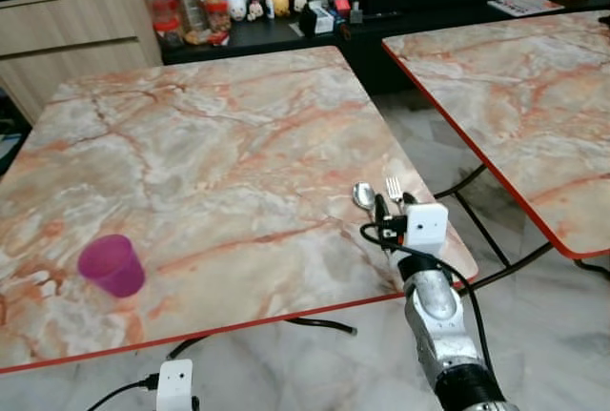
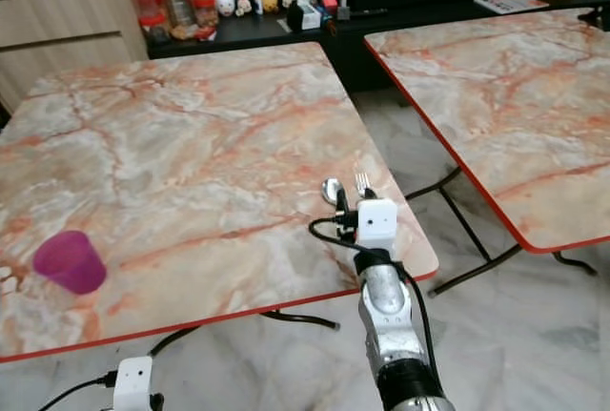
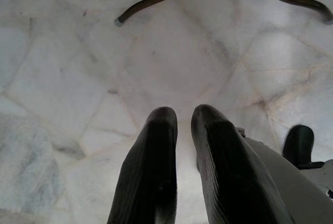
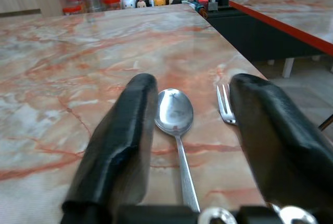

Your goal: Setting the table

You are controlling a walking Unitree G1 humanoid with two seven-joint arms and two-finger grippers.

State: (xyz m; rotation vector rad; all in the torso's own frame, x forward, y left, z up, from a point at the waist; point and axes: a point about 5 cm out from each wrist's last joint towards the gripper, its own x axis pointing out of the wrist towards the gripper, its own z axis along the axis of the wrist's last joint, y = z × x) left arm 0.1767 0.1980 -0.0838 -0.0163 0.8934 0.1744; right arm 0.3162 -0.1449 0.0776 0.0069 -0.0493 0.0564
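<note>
- Right gripper point(image 4: 190, 130), fingers apart, low over the marble table point(image 1: 210, 154) at its near right corner, straddling a spoon point(image 4: 177, 117) and fork point(image 4: 225, 104) lying flat.
- Purple cup point(image 1: 112, 265) well apart, near the table's left front edge.
- Left gripper point(image 3: 179, 146), fingers nearly together, hanging over the floor.

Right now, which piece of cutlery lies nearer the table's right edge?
The fork, next to the right tool's outer finger; the spoon lies further in, by the other finger.

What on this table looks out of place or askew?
Nothing: the purple cup stands upright near the table's front-left edge, nothing visibly spilled. The spoon and fork lie flat between the open right end effector's fingers.
</note>
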